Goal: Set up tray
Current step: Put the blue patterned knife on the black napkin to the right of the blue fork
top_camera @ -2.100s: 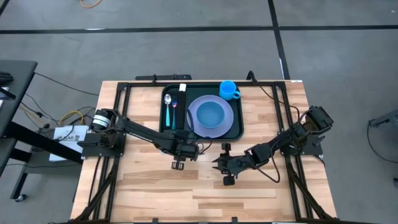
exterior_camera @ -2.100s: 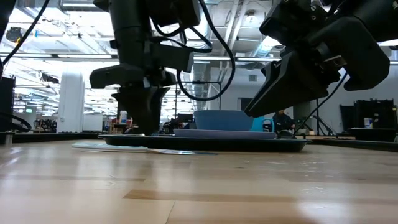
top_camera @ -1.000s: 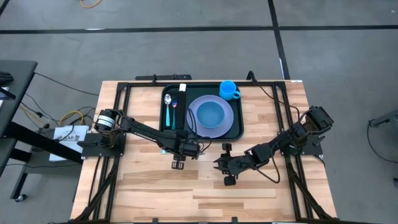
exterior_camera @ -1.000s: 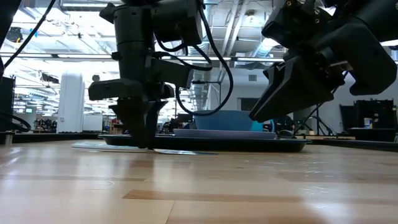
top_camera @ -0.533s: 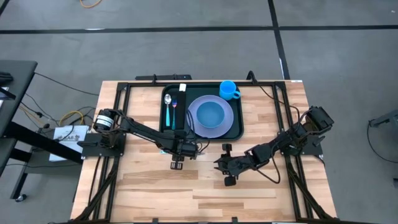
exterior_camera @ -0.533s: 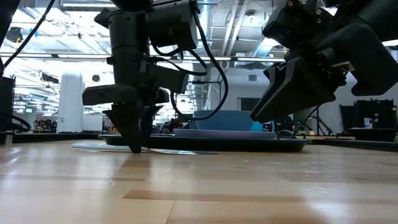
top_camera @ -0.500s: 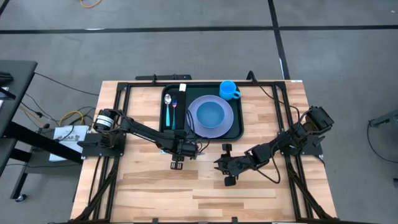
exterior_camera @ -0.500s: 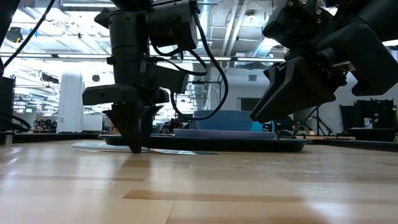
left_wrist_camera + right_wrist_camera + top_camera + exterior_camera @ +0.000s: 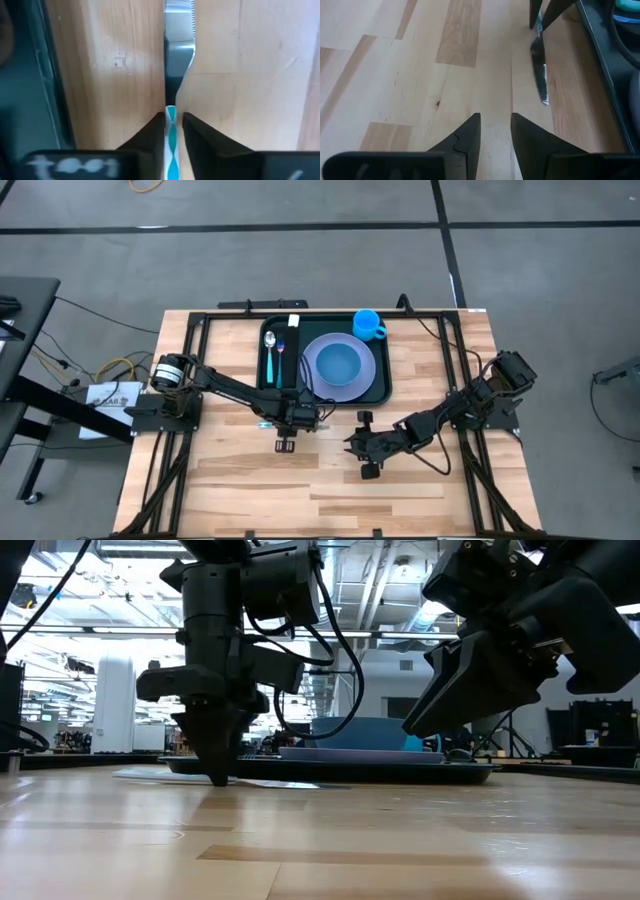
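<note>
the tray (image 9: 381, 385), dark green with a raised rim, lies toward 12 o'clock on the wooden table (image 9: 420, 480). in it a lavender plate (image 9: 367, 366) carries a blue bowl (image 9: 340, 362); at 9 o'clock of the plate lie a spoon (image 9: 270, 352) with a teal handle and, just beside it, a smaller utensil (image 9: 282, 353) too small to tell for sure, perhaps a fork. a white tag (image 9: 294, 320) sits at the tray's 12 o'clock rim. a blue cup (image 9: 368, 324) stands at the tray's 1 o'clock corner, seemingly on or just over the rim.

the left gripper (image 9: 172, 131) points straight down at the table just off the tray's 6 o'clock edge, its arm reaching in from 9 o'clock. its fingers (image 9: 150, 137) are drawn in narrow against the teal and white handle of a knife (image 9: 175, 52), which lies flat on the wood alongside the tray's edge, serrated blade pointing away from the wrist. in the low view the fingertips reach the table surface.

the right gripper (image 9: 495, 132) hovers over bare wood at 3 o'clock of the left one, well apart from the tray, jaws a little parted and holding nothing; its arm stretches in from 3 o'clock.

black frame rails (image 9: 190, 350) run along the table's sides.
</note>
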`<state>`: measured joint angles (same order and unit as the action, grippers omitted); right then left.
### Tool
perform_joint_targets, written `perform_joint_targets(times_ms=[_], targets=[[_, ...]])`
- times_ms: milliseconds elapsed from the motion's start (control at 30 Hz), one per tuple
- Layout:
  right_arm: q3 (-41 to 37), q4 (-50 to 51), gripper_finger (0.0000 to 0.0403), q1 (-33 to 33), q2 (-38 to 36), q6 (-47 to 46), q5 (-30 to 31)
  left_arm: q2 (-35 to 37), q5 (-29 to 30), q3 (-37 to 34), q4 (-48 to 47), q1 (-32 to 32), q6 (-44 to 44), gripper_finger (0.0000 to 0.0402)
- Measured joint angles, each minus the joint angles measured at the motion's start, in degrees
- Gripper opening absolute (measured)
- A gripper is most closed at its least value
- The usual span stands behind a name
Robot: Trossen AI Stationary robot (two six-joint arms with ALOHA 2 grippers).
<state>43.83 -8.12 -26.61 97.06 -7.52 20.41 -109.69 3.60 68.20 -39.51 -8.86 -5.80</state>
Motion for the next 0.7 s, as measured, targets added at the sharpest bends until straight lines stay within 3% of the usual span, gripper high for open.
perform_joint_targets(times_ms=[167,700], targets=[[0.0,0.0,0.01,0.0,0.0,0.0,0.0,0.0,-0.7,0.0,-0.1,0.0,-1.8,0.001],[0.0,0.2,0.01,-0.1,0.0,0.4,0.0,-0.3,-1.4,1.0,-2.1,-0.1,-9.5,0.0008]])
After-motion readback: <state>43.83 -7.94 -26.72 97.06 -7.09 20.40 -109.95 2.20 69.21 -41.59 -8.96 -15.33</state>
